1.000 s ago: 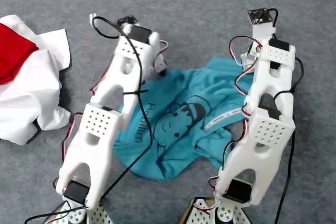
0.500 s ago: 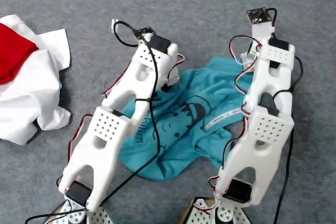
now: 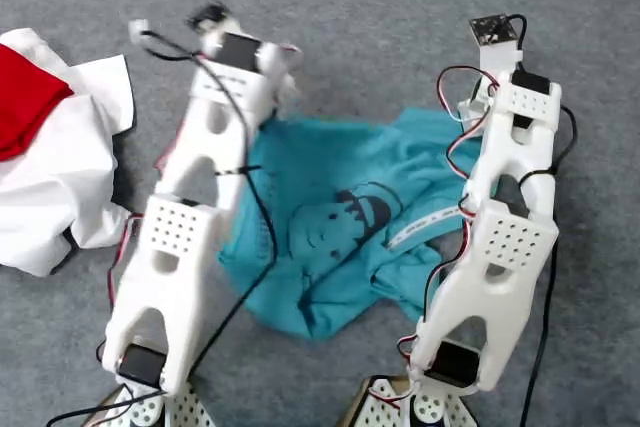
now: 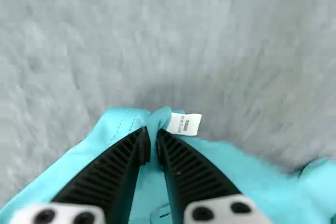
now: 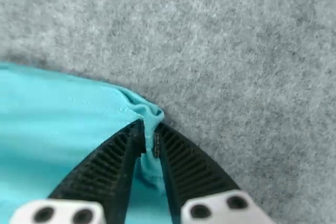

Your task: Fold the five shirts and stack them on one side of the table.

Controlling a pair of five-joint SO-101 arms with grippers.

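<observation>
One teal shirt (image 3: 330,237) lies crumpled on the grey counter (image 3: 400,37) between the two arms, its cartoon print face up, and it is the piece being worked. Over the last second the left arm closed on the shirt's far edge and then drew slightly up and outward, away from the arm bases. The cloth went with it: the shirt's far corner on that side, bunched a moment ago, is now drawn out into a flatter, wider sheet. The left hand (image 4: 152,132) is pinched nearly closed on a fold of teal fabric right beside the white label (image 4: 185,124), so it seems to have the neck or a seam. The right hand (image 5: 147,129) is likewise clamped on a small pucker at the shirt's opposite far edge, and that arm has not shifted in that time, acting as an anchor. I judge this to be spreading the shirt flat before any fold. The near half of the shirt is still rumpled, so folding proper has not begun. Well apart from the shirt, beyond its left-arm side, a heap of white cloth (image 3: 60,187) with a red garment (image 3: 25,97) on it waits, unfolded from what shows, so most of the task remains.
</observation>
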